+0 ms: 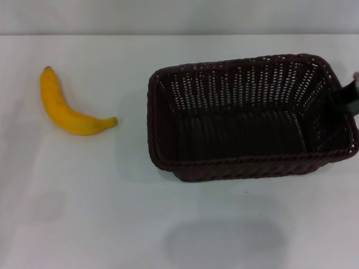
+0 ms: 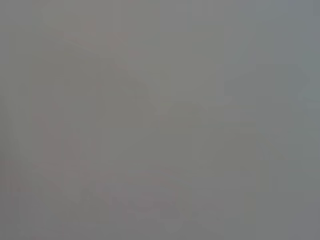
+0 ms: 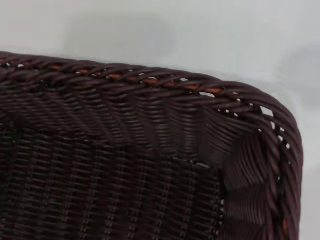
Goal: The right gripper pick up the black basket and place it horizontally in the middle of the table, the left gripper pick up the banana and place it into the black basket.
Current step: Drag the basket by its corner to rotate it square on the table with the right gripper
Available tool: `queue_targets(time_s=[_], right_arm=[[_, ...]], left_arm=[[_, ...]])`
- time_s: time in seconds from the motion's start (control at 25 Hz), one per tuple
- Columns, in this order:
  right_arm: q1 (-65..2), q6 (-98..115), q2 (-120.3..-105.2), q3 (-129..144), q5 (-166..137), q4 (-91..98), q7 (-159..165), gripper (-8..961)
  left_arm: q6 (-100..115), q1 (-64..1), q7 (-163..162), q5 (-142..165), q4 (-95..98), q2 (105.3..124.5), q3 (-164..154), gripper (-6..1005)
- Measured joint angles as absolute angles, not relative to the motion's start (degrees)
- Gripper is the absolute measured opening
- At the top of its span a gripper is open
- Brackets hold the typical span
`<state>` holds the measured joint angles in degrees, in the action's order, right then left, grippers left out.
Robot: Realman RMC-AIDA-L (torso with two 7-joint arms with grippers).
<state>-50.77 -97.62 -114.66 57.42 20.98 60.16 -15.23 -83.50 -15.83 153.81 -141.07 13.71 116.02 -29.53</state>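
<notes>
table front (image 1: 168, 235): bare white top nearest me, faint shadow patch on it, nothing to grab here.
black basket (image 1: 247, 117): sits right of centre on the table, long side running left-right, opening up, empty. Its right end is almost at the edge of the head view.
basket handling: my guess is light, stiff woven wicker, won't crush; braided rim is thick and ridged so it shouldn't slip. Best hold is the rim on a short end wall, jaws straddling the wall.
right gripper (image 1: 349, 101): only a dark sliver shows at the basket's right end wall, at or over the rim. Can't tell if the jaws are apart or closed on the rim, and can't tell contact either.
right wrist check: close on a corner of the black basket (image 3: 150, 130), rim and inner weave only, no fingers in view.
banana (image 1: 70, 109): lies flat far left, well apart from the basket, curved, dark tip pointing away from me.
banana handling: I judge smooth, a bit slippery, light; take it mid-body across the thickness.
left gripper: not in view, left wrist shows blank grey.
</notes>
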Motion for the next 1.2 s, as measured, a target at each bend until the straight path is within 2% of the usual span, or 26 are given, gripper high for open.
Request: queue_targets(time_s=[0.4,0.8,1.08,1.2], right_arm=[[-50.27,-92.59,-115.52,66.98,21.15,59.96,-12.13,125],[-50.45,-97.53,-115.06,67.12,23.68,67.26,-9.0,280],[-50.93,-98.64,-114.32,66.99,22.16,67.84,-8.3,310],[-50.98,-98.64,-114.53,67.06,20.28,67.44,-8.1,310]], left_arm=[[-83.5,-15.03,153.8,-140.82,13.71,116.15,-29.28,876],[-83.44,-14.94,153.8,-140.79,13.71,116.28,-29.18,876],[-83.36,-14.53,153.8,-140.91,13.76,116.28,-29.18,876],[-83.43,-14.49,153.8,-141.0,13.81,116.28,-29.18,876]])
